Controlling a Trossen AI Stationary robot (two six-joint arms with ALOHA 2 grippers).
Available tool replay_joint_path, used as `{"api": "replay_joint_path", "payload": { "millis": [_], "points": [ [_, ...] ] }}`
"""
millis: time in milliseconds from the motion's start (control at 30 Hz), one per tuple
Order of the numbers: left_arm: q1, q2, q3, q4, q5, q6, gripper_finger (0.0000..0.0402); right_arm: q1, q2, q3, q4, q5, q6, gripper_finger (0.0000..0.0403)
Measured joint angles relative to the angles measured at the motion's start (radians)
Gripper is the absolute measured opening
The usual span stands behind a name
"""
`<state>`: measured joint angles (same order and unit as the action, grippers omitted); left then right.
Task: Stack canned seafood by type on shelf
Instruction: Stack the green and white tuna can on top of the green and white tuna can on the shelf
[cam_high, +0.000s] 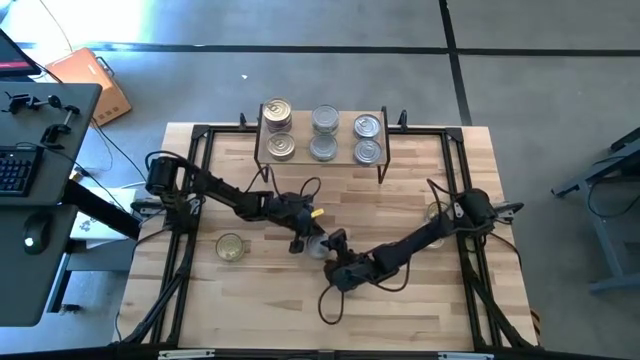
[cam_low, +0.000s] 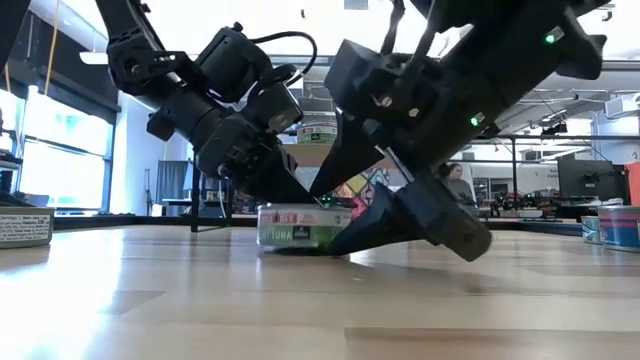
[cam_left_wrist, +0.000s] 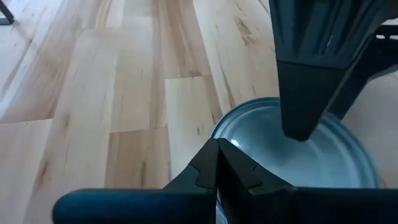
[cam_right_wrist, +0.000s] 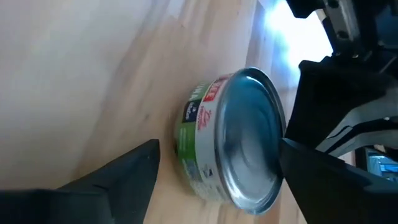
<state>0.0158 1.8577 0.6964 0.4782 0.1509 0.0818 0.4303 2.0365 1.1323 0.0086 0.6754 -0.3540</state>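
Silver-lidded tin (cam_high: 318, 244) sits on the table (cam_high: 420, 300), in front of the shelf (cam_high: 322, 135) that carries six tins. Low view: both grippers meet at the tin. Left wrist: left gripper (cam_left_wrist: 217, 163) shut, tips over the lid. Right wrist: right gripper (cam_right_wrist: 217, 168) open, fingers straddling the tin, no grip.

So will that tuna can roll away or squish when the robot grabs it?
Probably not. The tuna can sits flat on the table, so it should stay put or slide, not roll. Its metal looks stiff, unlikely to squish. The shiny lid might be slippery for the right gripper straddling it.
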Motion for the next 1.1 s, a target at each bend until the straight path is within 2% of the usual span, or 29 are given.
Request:
{"api": "replay_joint_path", "payload": {
  "millis": [433, 500, 600, 800, 933, 1100],
  "points": [
    [0.006, 0.008, -0.001, -0.001, -0.011, -0.002, 0.0000, -0.023, 0.033, 0.000, 0.089, 0.057, -0.021, 0.0303],
    [0.005, 0.012, -0.004, -0.009, 0.013, -0.003, 0.0000, -0.027, 0.034, 0.000, 0.107, 0.093, -0.020, 0.0287],
    [0.002, 0.013, -0.002, -0.034, -0.002, -0.001, 0.0000, -0.042, 0.035, -0.001, 0.121, 0.081, 0.000, 0.0246],
    [-0.009, 0.009, -0.005, -0.028, -0.009, -0.001, 0.0000, -0.048, 0.035, -0.001, 0.116, 0.076, 0.120, 0.0124],
    [-0.029, -0.022, -0.007, -0.057, -0.040, 0.008, 0.0000, -0.021, 0.019, -0.001, 0.081, 0.083, 0.172, 0.0124],
    [-0.081, -0.133, -0.006, -0.139, -0.189, 0.064, 0.0000, 0.022, -0.038, -0.001, -0.031, 0.098, 0.302, 0.0124]
  ]
}}
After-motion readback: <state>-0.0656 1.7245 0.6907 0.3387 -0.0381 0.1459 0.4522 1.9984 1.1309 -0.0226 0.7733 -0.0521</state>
